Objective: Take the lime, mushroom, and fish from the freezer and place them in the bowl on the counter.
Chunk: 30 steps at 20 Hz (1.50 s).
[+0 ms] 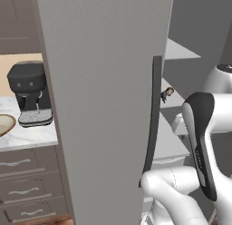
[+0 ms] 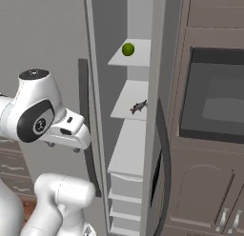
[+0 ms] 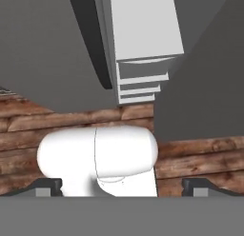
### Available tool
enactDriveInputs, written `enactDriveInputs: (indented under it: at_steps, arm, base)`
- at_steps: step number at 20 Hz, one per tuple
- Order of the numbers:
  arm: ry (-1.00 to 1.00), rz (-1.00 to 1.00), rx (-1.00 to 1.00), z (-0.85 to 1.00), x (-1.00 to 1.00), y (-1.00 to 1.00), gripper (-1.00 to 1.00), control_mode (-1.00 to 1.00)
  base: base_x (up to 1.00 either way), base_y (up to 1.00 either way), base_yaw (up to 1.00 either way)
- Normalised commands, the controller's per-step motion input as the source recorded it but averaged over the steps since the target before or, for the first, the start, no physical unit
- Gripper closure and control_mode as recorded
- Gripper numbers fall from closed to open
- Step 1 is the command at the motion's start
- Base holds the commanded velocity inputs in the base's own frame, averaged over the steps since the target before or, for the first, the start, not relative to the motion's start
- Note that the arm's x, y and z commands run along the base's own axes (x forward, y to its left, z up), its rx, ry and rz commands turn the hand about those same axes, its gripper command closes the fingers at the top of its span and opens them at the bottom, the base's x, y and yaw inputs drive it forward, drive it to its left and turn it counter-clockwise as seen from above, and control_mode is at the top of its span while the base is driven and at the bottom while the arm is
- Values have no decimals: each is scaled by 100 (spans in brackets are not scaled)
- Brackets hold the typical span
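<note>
- Freezer (image 2: 138,149) door is standing ajar; lime (image 2: 127,49) is sitting on the upper shelf, fish (image 2: 138,106) on the shelf below.
- Gripper (image 3: 122,185) is pointing down at the wood floor, jaws spread wide, holding nothing.
- Bowl (image 1: 5,124) is waiting on the counter (image 1: 31,135), far left.
- Step in hand: first pick not begun; next, raising the hand and reaching toward a shelf.

Grey freezer (image 1: 104,106) with pale shelves, a green lime (image 2: 127,49), white grey-veined marble counter (image 1: 27,135), tan-rimmed cream bowl (image 1: 5,124), black coffee machine (image 1: 28,90).
</note>
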Motion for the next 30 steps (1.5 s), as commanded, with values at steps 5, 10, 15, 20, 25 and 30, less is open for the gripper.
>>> enactDriveInputs:
  at_steps: [5, 10, 15, 20, 25, 30]
  arm:
    - [0, 0, 0, 0, 0, 0, -100, 100]
    - [0, 0, 0, 0, 0, 0, -100, 100]
    - [0, 0, 0, 0, 0, 0, -100, 100]
    - [0, 0, 0, 0, 0, 0, -100, 100]
    - [0, 0, 0, 0, 0, 0, -100, 100]
    - [0, 0, 0, 0, 0, 0, -100, 100]
  base:
    - [20, -4, -1]
    - [37, -24, 0]
    - [43, -18, 0]
    - [37, -28, 0]
    - [28, -48, -1]
    - [16, -63, -7]
